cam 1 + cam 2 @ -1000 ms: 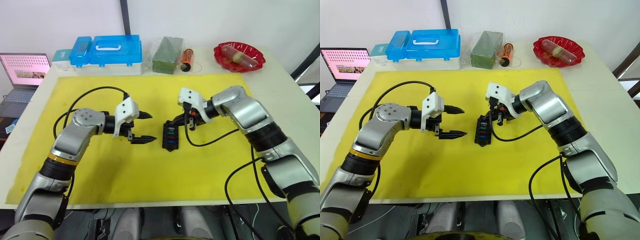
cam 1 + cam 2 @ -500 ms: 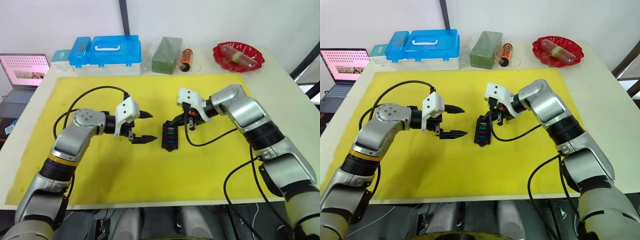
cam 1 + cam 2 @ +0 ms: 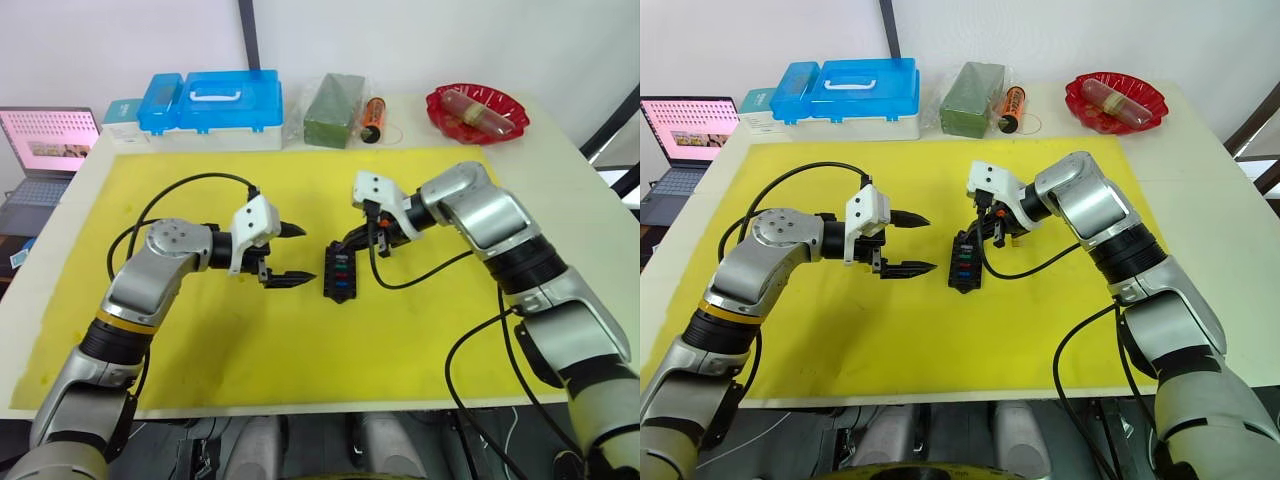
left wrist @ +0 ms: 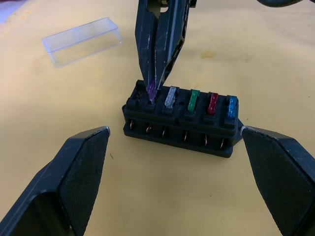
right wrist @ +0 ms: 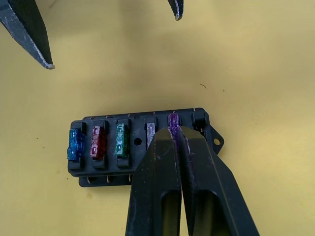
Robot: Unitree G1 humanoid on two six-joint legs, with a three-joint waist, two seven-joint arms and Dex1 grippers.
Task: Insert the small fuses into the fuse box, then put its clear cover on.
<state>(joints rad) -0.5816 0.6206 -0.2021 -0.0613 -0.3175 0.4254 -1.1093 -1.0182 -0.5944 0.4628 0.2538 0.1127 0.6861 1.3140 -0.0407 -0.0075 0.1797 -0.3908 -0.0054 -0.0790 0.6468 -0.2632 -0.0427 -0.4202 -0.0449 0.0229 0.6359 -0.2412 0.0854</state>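
Note:
The black fuse box (image 3: 339,276) lies on the yellow mat (image 3: 300,340) between my two grippers. Blue (image 5: 75,144), red (image 5: 97,142), green (image 5: 120,139) and grey (image 5: 150,130) small fuses sit side by side in one row of its slots. My right gripper (image 5: 173,132) is shut on a purple fuse (image 4: 151,90), which stands at the slot beside the grey one. My left gripper (image 3: 303,254) is open, just left of the box and not touching it. The clear cover (image 4: 81,40) lies on the mat beyond the box in the left wrist view.
Along the table's far edge stand blue-lidded storage boxes (image 3: 210,100), a bagged green block (image 3: 335,110), an orange cylinder (image 3: 374,118) and a red bowl (image 3: 477,110). A laptop (image 3: 45,140) sits off the table at the far left.
My right wrist has shifted slightly left over the fuse box, still holding the purple fuse. The left gripper has stayed in place and open.

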